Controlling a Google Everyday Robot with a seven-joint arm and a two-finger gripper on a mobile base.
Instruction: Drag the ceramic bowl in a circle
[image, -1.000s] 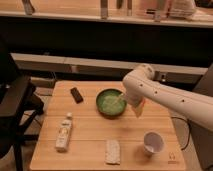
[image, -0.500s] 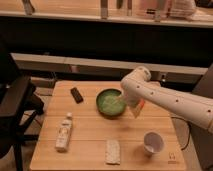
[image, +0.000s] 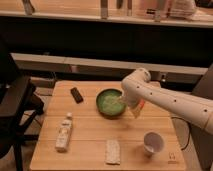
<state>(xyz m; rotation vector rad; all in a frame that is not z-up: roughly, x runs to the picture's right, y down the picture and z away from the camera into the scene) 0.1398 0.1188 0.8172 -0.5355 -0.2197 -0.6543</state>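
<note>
The ceramic bowl, round and green with a dark rim and a paler inside, sits in the middle of the wooden table. My white arm reaches in from the right and bends down over the bowl. The gripper is at the bowl's right side, above the rim. The arm's wrist hides the bowl's right edge.
A small dark block lies left of the bowl. A pale bottle lies on its side at the front left. A flat pale packet sits at the front edge, with a white cup to its right. A dark chair stands left of the table.
The arm's elbow has shifted slightly left and down, toward the bowl. The bowl stays in about the same spot.
</note>
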